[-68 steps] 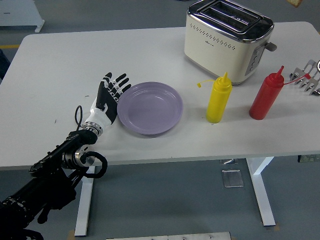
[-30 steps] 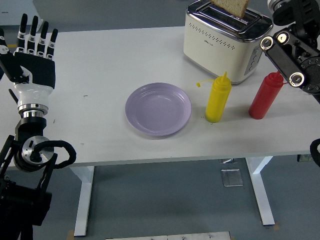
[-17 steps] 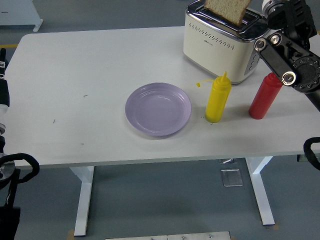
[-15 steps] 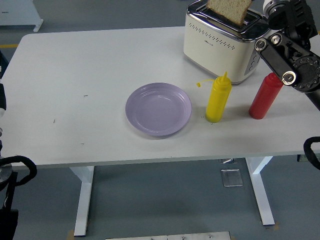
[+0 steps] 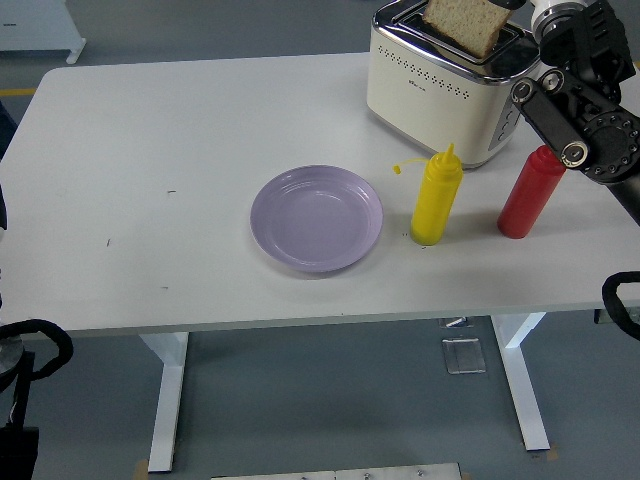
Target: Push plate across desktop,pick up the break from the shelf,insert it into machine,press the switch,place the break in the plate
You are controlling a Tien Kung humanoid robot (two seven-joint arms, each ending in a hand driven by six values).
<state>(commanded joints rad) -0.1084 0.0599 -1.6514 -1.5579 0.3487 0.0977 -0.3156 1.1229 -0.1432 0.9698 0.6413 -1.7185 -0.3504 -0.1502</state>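
A slice of bread [image 5: 463,24] is tilted over the slots of the cream toaster [image 5: 445,85] at the back right, its lower edge at the slot opening. My right arm [image 5: 585,110] reaches up from the right edge. Its hand [image 5: 512,4] is mostly cut off by the picture's top and grips the slice's upper right corner. The purple plate [image 5: 316,218] lies empty at the table's middle. Of my left arm only a black part and a cable loop [image 5: 30,345] show at the bottom left; its hand is out of view.
A yellow squeeze bottle [image 5: 436,198] stands right of the plate, in front of the toaster. A red squeeze bottle [image 5: 530,192] stands further right, under my right forearm. The white table [image 5: 160,150] ends close in front of the plate.
The bread slice has moved lower above the toaster slots. My left hand, raised at the left a second ago, has moved out of view.
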